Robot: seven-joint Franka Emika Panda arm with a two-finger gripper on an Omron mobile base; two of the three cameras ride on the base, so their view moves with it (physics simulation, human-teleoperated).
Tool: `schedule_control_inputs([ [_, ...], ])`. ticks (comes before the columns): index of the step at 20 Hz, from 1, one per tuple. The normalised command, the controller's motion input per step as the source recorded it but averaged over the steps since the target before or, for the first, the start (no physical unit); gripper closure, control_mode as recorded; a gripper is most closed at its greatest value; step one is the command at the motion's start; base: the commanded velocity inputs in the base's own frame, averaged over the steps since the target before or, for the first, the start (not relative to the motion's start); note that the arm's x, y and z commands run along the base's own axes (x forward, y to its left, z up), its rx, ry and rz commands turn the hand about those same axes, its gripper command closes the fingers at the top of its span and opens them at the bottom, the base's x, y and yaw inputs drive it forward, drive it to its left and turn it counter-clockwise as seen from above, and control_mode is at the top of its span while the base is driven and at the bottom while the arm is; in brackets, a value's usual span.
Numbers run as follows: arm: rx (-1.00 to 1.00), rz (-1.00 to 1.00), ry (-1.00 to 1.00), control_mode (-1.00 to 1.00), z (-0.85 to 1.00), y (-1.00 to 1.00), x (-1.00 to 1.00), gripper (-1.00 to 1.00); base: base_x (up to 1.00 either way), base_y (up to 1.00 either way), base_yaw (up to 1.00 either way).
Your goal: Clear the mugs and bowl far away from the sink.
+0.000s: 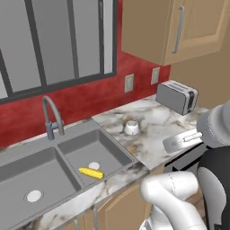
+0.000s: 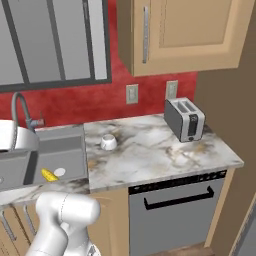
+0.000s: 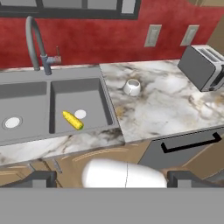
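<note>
A squat white mug (image 1: 131, 128) (image 2: 108, 142) (image 3: 132, 87) stands on the marble counter just right of the dark grey two-basin sink (image 1: 90, 148) (image 2: 65, 150) (image 3: 78, 94). The bowl is out of view. My gripper (image 3: 113, 179) is open, its two dark fingertips (image 3: 39, 178) far apart with nothing between them. It hangs back in front of the counter's edge, well short of the mug and higher than the counter.
A yellow corn cob (image 1: 91, 173) (image 2: 49, 174) (image 3: 72, 120) lies in the right basin beside the drain. The gooseneck faucet (image 1: 50, 114) (image 3: 35, 41) rises behind the sink. A grey toaster (image 1: 176, 96) (image 2: 184, 119) (image 3: 202, 66) stands at the counter's far right, above a dishwasher (image 2: 175, 210).
</note>
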Motion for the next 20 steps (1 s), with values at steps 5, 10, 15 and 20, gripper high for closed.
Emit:
schedule_control_inputs([
  [5, 0.0, 0.0, 0.0, 1.0, 0.0, 0.0, 0.0, -1.0, 0.91, -0.33, -0.09],
  [10, 0.0, 0.0, 0.0, 1.0, 0.0, 0.0, 0.0, -1.0, 1.0, -0.34, -0.01],
  [15, 0.0, 0.0, 0.0, 1.0, 0.0, 0.0, 0.0, -1.0, 0.95, -0.36, 0.13],
  [20, 0.0, 0.0, 0.0, 1.0, 0.0, 0.0, 0.0, -1.0, 0.78, -0.4, 0.13],
])
